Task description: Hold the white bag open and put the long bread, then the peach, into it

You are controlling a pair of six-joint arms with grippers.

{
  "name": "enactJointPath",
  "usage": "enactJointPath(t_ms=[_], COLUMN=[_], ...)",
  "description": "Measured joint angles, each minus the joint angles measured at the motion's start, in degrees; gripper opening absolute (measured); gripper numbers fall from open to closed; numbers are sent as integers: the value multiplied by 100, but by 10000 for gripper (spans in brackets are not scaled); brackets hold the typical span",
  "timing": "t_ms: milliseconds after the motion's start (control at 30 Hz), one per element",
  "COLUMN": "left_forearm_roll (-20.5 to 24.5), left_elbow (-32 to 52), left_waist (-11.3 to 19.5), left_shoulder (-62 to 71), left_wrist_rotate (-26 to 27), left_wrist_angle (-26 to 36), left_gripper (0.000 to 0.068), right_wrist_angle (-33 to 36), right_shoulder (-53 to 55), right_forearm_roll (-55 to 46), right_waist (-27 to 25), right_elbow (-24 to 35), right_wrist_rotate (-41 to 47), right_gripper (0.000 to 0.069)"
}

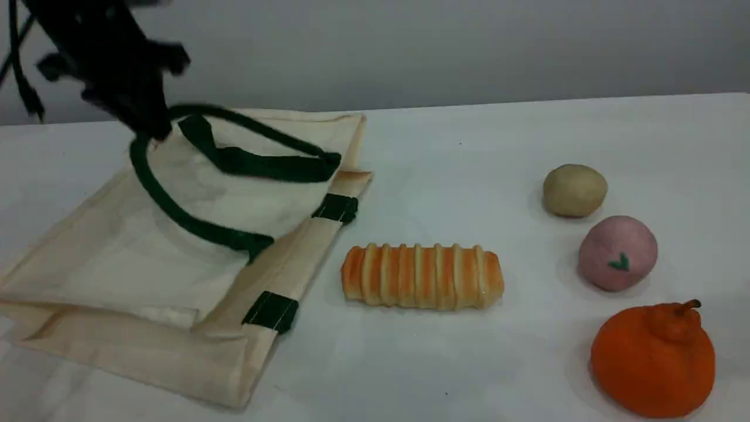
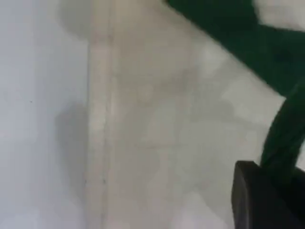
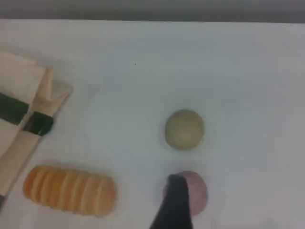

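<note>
Scene view, and the opening job is only getting going. The left gripper [image 1: 149,126] is clamped tight on one green handle [image 1: 228,236] of the white bag [image 1: 117,258], and the strap rises off the cloth to meet it. The left wrist view agrees, with dark green strap running right beside the fingertip [image 2: 262,195]. The bag otherwise lies nearly flat on the table [image 1: 498,146], its mouth facing the food and hardly gaping, so I'd say holding it open has barely started.

Nothing is packed yet. The long bread [image 1: 422,276] lies on the table just beside the bag's mouth, untouched. The peach [image 1: 617,252] sits well off to the right, between a tan ball [image 1: 574,190] and an orange fruit [image 1: 653,357].

The right gripper [image 3: 175,205] hangs spread wide with nothing in it, its tip showing above the peach in its own camera. Both drops into the bag remain to be done, bread first.
</note>
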Motion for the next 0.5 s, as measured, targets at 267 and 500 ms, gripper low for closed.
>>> enactJointPath(t_ms=[267, 500], left_forearm_roll=[-229, -839], left_elbow=[-1252, -1519], left_waist=[4, 4], left_shoulder=[-126, -430], left_wrist_rotate=[706, 1203], left_wrist_angle=[1476, 1500], left_gripper=[98, 98], right_wrist_angle=[27, -12], right_shoulder=[367, 1018], right_forearm_roll=[0, 116], right_waist=[5, 5], right_elbow=[0, 0], right_wrist_rotate=[-190, -357], right_gripper=[590, 590])
